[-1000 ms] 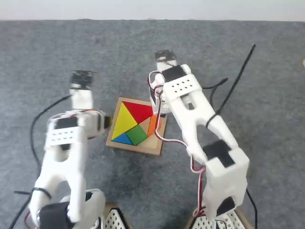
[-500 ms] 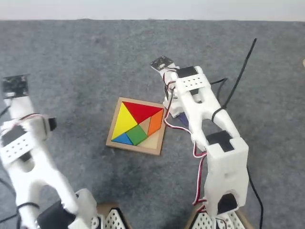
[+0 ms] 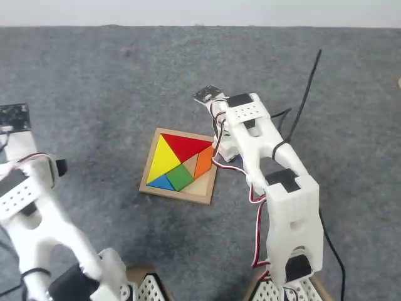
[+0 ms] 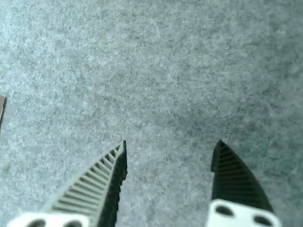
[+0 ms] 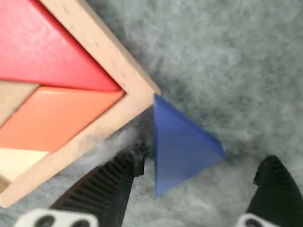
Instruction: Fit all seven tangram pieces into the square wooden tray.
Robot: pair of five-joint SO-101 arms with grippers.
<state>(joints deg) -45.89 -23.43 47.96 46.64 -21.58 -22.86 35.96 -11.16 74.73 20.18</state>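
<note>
Straddling the blue triangle (image 5: 182,142) with fingers apart, the right gripper (image 5: 203,165) is low over grey carpet (image 3: 94,81), with the tray (image 3: 175,195) rim just beside the piece. The left gripper (image 4: 171,146), spread and empty, has swung away from the tray. The tray holds red piece (image 3: 186,147), yellow piece (image 3: 161,160), green piece (image 3: 180,177), orange piece (image 3: 203,164)

Table top was grey short-pile carpet (image 3: 94,75) all over, fuzzy and mottled up close. A pale band (image 3: 200,11) ran along the far edge; wall or backing, couldn't tell which. A small tan thing (image 3: 398,81) poked in at the right edge, cut off, unidentifiable. Two perforated white boards (image 3: 150,290) sat at the near edge.
</note>
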